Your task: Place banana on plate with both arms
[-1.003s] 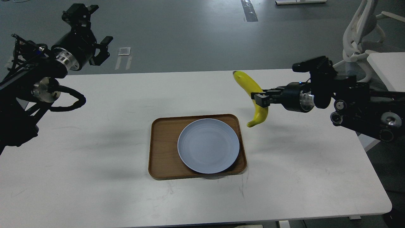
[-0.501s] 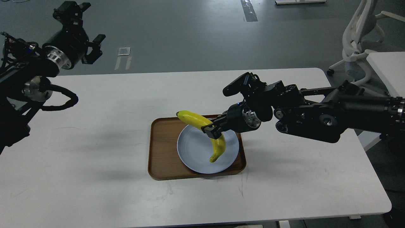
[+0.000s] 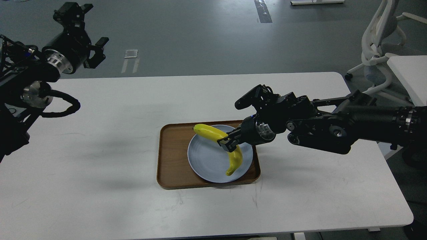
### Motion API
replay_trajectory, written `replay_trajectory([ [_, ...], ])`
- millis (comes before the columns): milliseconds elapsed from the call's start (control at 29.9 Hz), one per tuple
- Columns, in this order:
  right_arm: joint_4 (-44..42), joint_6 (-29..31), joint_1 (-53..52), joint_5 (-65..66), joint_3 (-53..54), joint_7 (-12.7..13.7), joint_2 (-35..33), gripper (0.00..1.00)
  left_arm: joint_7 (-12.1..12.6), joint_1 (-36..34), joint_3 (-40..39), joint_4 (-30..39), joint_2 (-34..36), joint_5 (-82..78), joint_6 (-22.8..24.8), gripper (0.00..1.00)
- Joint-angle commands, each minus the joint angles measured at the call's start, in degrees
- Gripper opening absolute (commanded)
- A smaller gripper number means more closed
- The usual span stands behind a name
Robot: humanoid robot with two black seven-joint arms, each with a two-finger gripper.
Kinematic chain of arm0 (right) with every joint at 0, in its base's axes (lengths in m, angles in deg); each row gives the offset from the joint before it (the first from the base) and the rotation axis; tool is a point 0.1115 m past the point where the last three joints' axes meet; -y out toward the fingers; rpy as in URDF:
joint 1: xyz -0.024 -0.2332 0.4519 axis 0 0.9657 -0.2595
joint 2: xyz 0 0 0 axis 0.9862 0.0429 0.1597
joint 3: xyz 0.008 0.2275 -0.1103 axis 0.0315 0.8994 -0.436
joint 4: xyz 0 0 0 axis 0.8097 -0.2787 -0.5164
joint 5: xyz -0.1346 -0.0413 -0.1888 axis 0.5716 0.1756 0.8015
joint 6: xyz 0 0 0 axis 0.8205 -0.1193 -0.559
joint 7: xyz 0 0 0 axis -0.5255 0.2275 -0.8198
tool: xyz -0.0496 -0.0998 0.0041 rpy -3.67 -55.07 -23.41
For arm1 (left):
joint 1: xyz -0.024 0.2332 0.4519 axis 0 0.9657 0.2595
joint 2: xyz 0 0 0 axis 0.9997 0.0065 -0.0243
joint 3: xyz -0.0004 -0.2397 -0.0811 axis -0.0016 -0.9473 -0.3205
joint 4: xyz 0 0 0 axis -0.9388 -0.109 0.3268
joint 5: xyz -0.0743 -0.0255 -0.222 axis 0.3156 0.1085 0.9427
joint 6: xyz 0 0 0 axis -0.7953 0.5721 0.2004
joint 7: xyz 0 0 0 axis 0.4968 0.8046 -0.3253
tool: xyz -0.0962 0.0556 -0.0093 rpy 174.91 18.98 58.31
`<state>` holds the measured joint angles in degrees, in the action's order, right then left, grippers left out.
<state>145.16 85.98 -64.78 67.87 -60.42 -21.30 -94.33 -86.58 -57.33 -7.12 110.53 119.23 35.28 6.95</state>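
The yellow banana (image 3: 230, 156) is over the pale blue-grey plate (image 3: 206, 160), its lower tip at or just above the plate's right part and its upper end over the plate's far rim. My right gripper (image 3: 228, 143) is shut on the banana's middle, with the right arm reaching in from the right. My left gripper (image 3: 85, 35) is raised at the far left, beyond the table's far edge, with its fingers spread and nothing between them.
The plate lies in a brown wood-grain tray (image 3: 171, 156) at the middle of the white table (image 3: 100, 150). A white office chair (image 3: 380, 40) and another white table corner (image 3: 408, 71) stand at the far right.
My right gripper carried the banana from the right of the tray leftwards and down over the plate, then lowered it a little more. The left arm drew slightly left and back.
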Motion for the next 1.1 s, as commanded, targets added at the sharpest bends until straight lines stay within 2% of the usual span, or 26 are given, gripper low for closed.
replay_trajectory([
  [0, 0.0, 0.1, 0.0, 0.0, -0.1, 0.0, -0.2, 0.21, 0.0, 0.0, 0.0, -0.1, 0.0, 0.0, 0.0, 0.98],
  [134, 0.1, 1.2, 0.0, -0.1, -0.8, -0.1, -0.6, 0.23, 0.0, 0.0, 0.1, -0.2, 0.0, 0.0, 0.0, 0.98],
  [234, 0.1, 1.4, -0.1, -0.1, -0.9, 0.1, -1.5, 0.31, 0.0, 0.0, 0.1, -0.2, -0.1, 0.0, 0.0, 0.98],
  [301, 0.1, 1.4, -0.1, -0.3, -0.6, 0.7, -1.6, 0.59, 0.1, 0.0, 0.1, -0.2, -0.1, 0.0, 0.0, 0.98],
  [334, 0.1, 1.4, -0.1, -0.4, -0.3, 1.1, -1.7, 0.86, 0.1, 0.0, 0.1, -0.2, -0.2, 0.0, 0.1, 0.98],
  [368, 0.1, 1.4, -0.1, -0.4, -0.2, 1.3, -1.7, 0.95, 0.1, 0.0, 0.1, -0.2, -0.2, 0.0, 0.1, 0.98],
  [435, -0.1, 1.4, -0.8, -0.9, 0.2, 3.1, -1.8, 0.98, 0.2, -0.1, 0.2, 0.2, -0.2, 0.0, 1.2, 0.98],
  [535, -0.9, 1.3, -1.5, -1.8, 3.1, 4.2, -1.8, 0.99, 0.3, -0.2, 0.1, 0.3, -0.2, 0.0, 2.5, 0.98],
  [769, -7.1, -1.0, -0.7, -9.9, 13.8, 4.2, -1.9, 0.99, 0.2, -0.1, 0.2, 0.2, -1.0, 0.0, 2.7, 0.98],
  [903, -12.4, -7.3, 3.7, -26.8, 24.6, 4.2, -1.2, 0.99, 0.1, 0.2, 0.2, 0.1, -1.1, 0.0, 2.9, 0.98],
  [1070, -13.4, -11.8, 9.7, -45.8, 37.0, 4.2, -1.7, 0.99, 0.0, 1.9, -0.2, 0.2, -1.1, 0.3, 5.0, 0.98],
])
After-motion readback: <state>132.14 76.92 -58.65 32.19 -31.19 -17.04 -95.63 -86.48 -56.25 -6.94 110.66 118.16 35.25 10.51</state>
